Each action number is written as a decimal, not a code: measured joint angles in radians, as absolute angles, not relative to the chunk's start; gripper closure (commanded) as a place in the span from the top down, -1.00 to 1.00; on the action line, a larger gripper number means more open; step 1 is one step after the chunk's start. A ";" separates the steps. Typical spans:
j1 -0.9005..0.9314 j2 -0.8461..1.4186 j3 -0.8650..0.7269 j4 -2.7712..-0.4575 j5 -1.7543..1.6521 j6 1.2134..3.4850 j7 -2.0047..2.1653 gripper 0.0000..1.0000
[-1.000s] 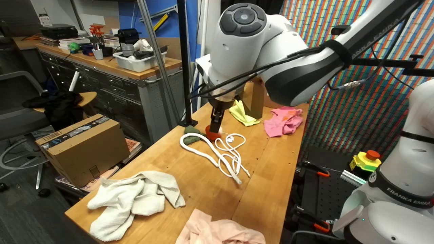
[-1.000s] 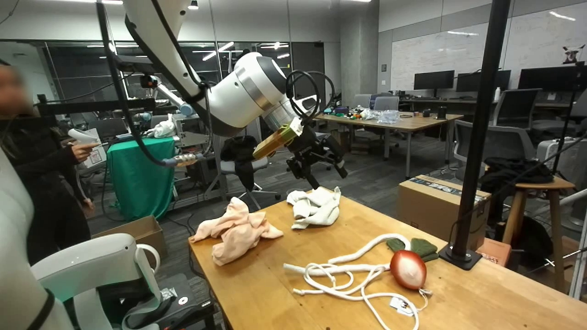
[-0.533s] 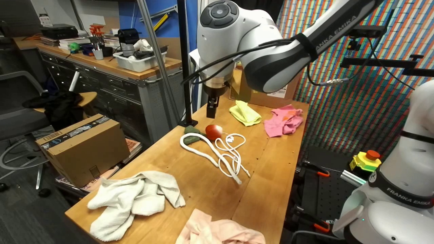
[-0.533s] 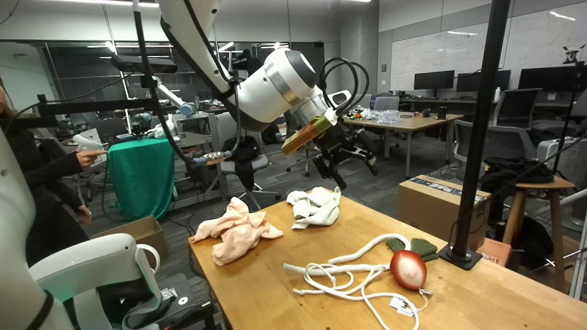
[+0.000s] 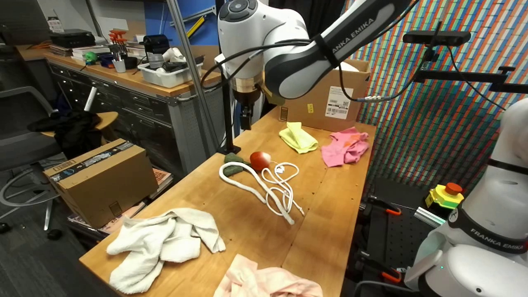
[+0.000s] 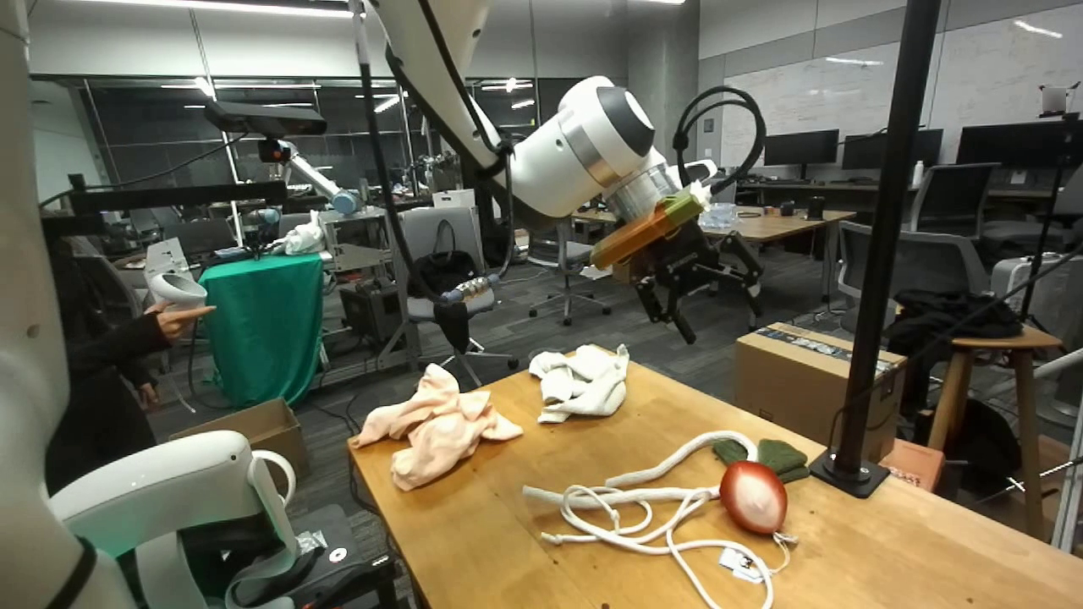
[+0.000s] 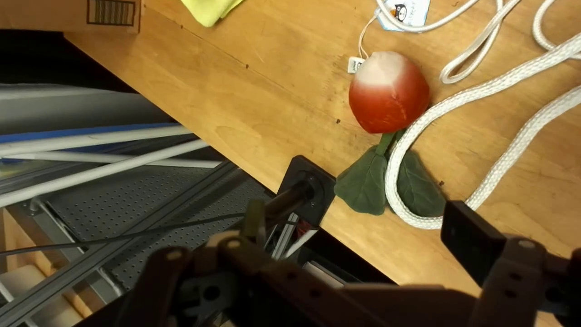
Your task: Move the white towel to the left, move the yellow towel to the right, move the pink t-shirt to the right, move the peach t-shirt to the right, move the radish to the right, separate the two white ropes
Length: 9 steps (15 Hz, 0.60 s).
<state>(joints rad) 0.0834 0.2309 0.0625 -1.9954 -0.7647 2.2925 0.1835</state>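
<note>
The red-and-white radish (image 7: 390, 95) with green leaves lies on the table; it shows in both exterior views (image 5: 260, 161) (image 6: 753, 497). The thick white rope (image 7: 499, 85) loops over its leaves, and the thin white rope (image 6: 554, 538) lies tangled with it. The white towel (image 5: 165, 243) and peach t-shirt (image 5: 268, 282) lie at one table end. The yellow towel (image 5: 299, 140) and pink t-shirt (image 5: 346, 146) lie at the opposite end. My gripper (image 6: 722, 328) is open and empty, raised above the table edge by the pole. Its fingers (image 7: 472, 240) stand wide apart in the wrist view.
A black pole on a base plate (image 6: 849, 475) stands at the table edge close to the radish leaves. A cardboard box (image 5: 326, 97) stands at the table end behind the yellow towel. Another box (image 6: 804, 381) is beside the table.
My gripper has moved left and up in an exterior view, away from in front of the radish, and to the right in another. The cloths, radish and ropes have not moved.
</note>
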 measured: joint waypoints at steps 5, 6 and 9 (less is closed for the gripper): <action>0.063 0.348 0.043 -1.864 -0.607 2.264 0.051 1.00; 0.058 0.370 0.038 -1.840 -0.576 2.255 0.029 1.00; 0.044 0.432 0.017 -1.779 -0.493 2.223 -0.020 1.00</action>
